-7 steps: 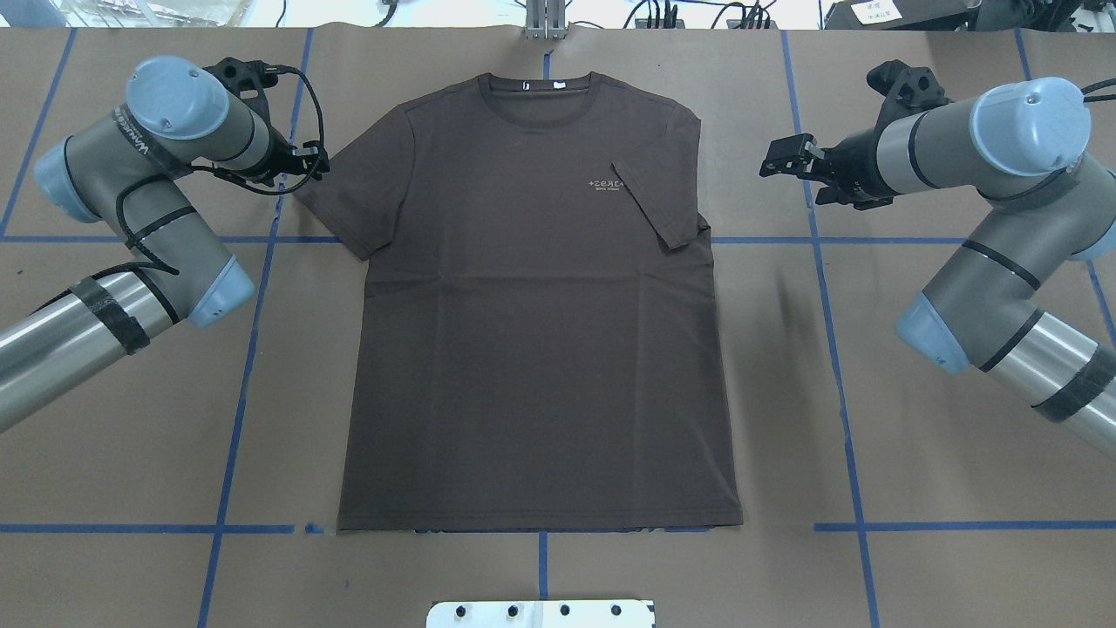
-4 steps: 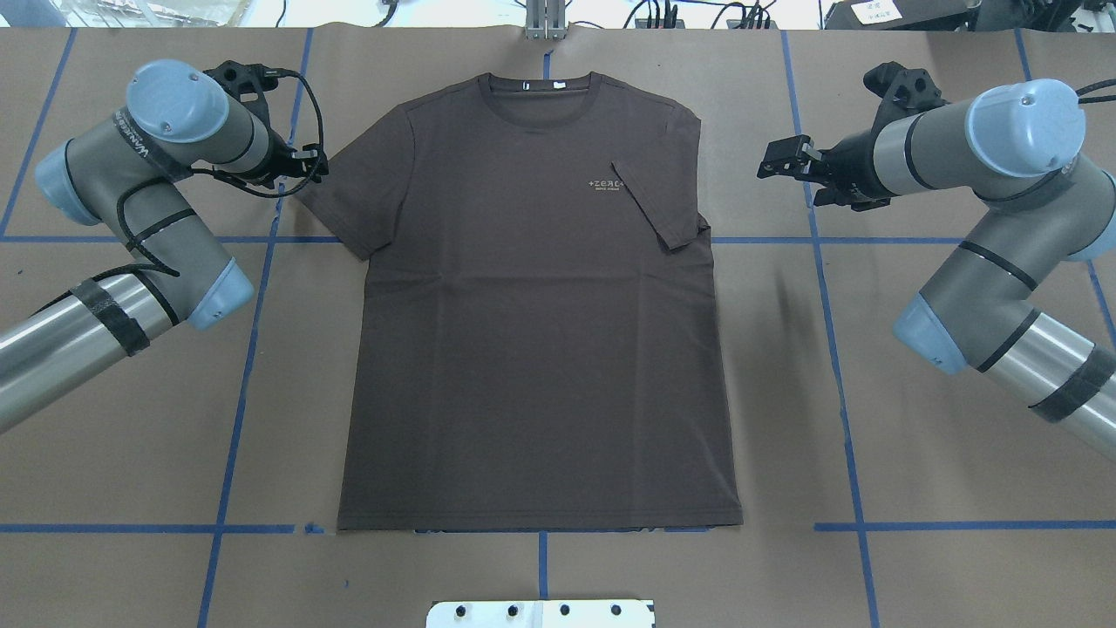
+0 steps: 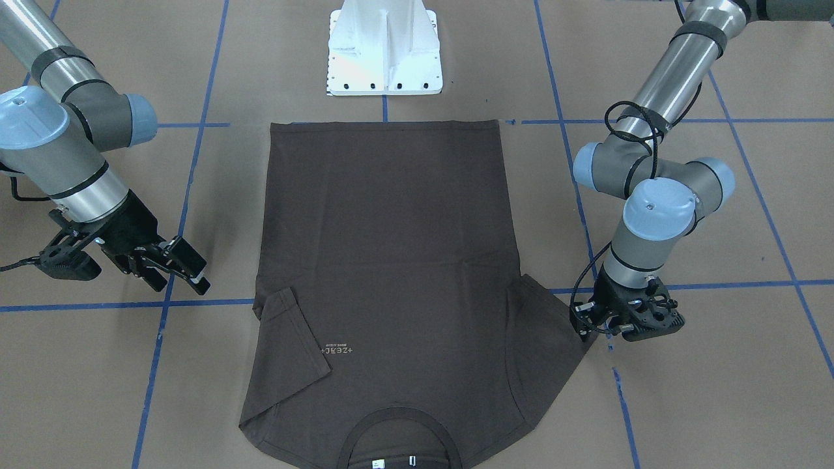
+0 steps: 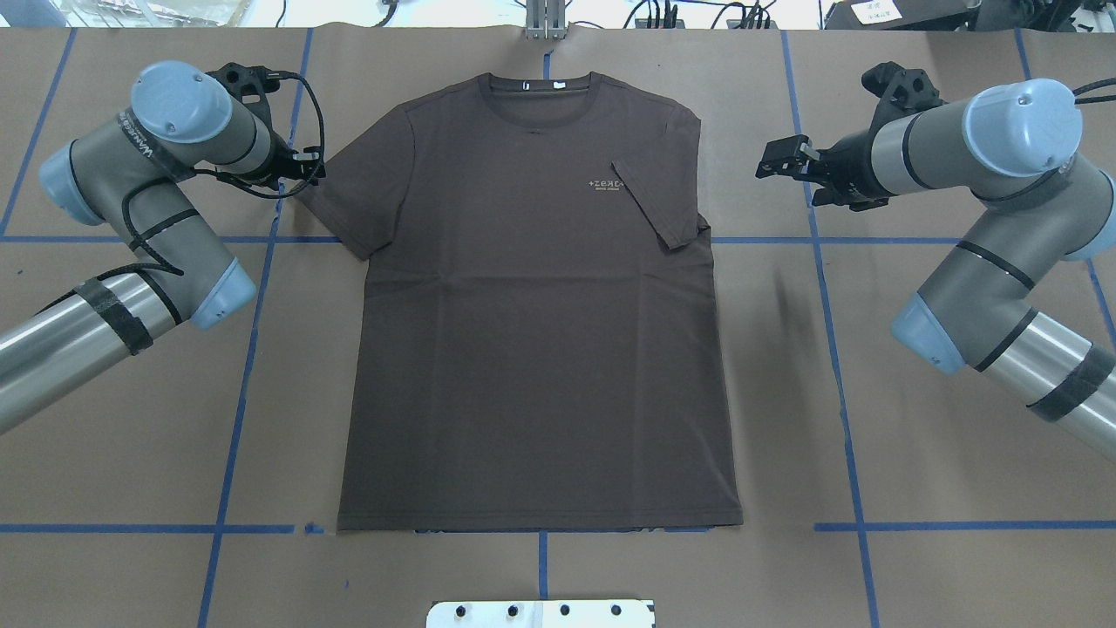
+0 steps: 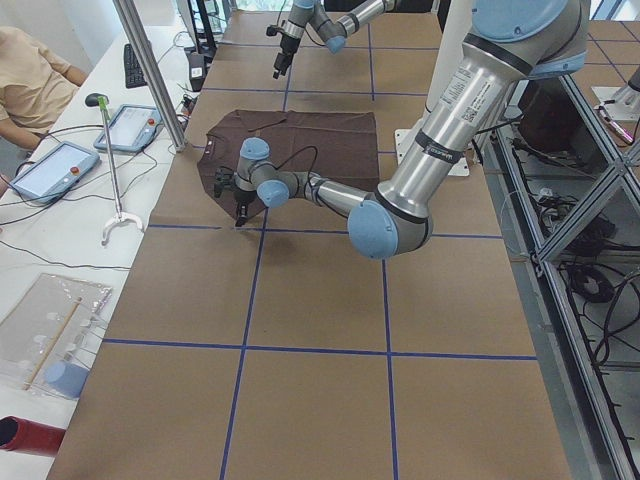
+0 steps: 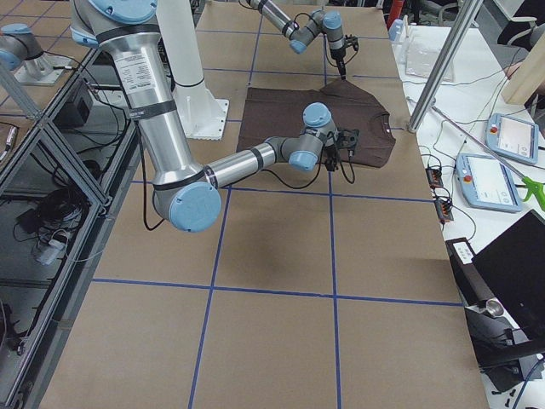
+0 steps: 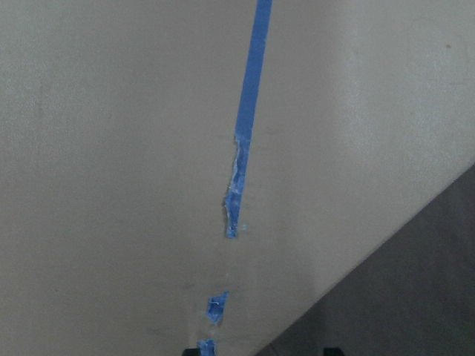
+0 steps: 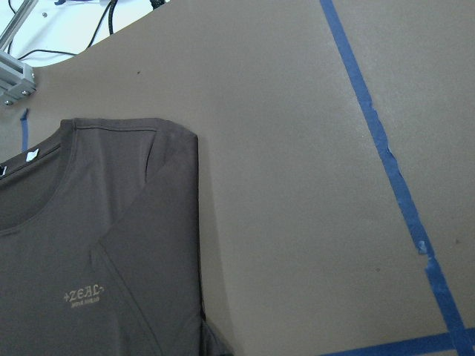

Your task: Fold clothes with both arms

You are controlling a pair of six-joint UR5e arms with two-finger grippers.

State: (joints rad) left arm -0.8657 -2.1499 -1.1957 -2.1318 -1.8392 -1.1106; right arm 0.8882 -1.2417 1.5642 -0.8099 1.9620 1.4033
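A dark brown T-shirt (image 4: 540,331) lies flat on the table, its collar (image 4: 540,87) on the far side from the base. One sleeve (image 4: 654,205) is folded inward over the chest. The other sleeve (image 4: 357,192) lies spread out. My left gripper (image 4: 309,166) points down at that sleeve's outer edge (image 3: 573,335). The left wrist view shows two fingertips apart over the paper, with the sleeve (image 7: 415,297) beside them, so it is open. My right gripper (image 4: 772,161) hovers open beside the folded sleeve's shoulder and holds nothing. It is also visible on the left in the front view.
Brown paper with blue tape lines (image 4: 244,349) covers the table. The white pedestal base (image 3: 384,52) stands at the shirt's hem end. Beyond the collar end stand a metal pole (image 5: 150,70), tablets (image 5: 130,125) and a seated person (image 5: 30,70).
Both arms have hardly moved. The right gripper stays beside the shirt. The left gripper stays at the sleeve edge. The shirt has not moved.
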